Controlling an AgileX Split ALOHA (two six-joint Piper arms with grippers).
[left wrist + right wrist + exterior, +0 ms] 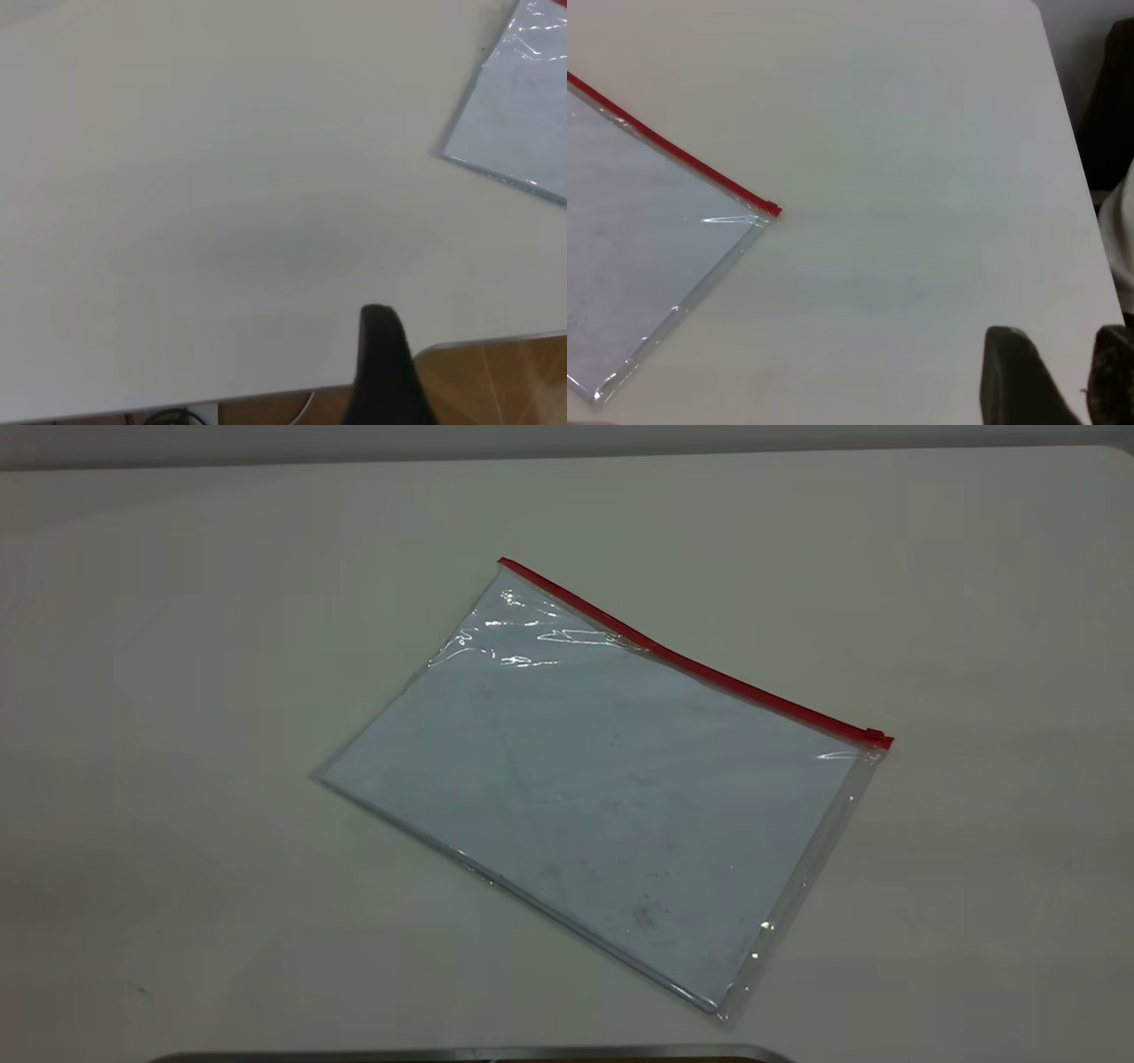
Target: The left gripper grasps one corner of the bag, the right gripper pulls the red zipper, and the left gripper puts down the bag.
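**Inspector:** Location of the item?

**Assessor:** The large flat clear plastic bag with pale bluish-white paper inside lies flat on the plain off-white table, turned at an angle. The thin red zipper runs along its far long edge, and the small red slider sits at the right end.

**Inspector:** Grippers?

**Assessor:** Neither appears in the exterior view. The left wrist view shows one black finger of the left gripper above bare table near the edge, well apart from the bag, holding nothing. How far it is open, I cannot tell. The right gripper shows two dark fingers with a gap between them, nothing held, well apart from the slider.

**Inspector:** Handling?

**Assessor:** In my judgement: light, thin, floppy and slick, with wrinkled film near the zipper. It will likely slide unless anchored. The sound hold for the left gripper is the corner of the bag where the strip ends, opposite the slider. The slider is tiny, so the right gripper's pinch needs precision.
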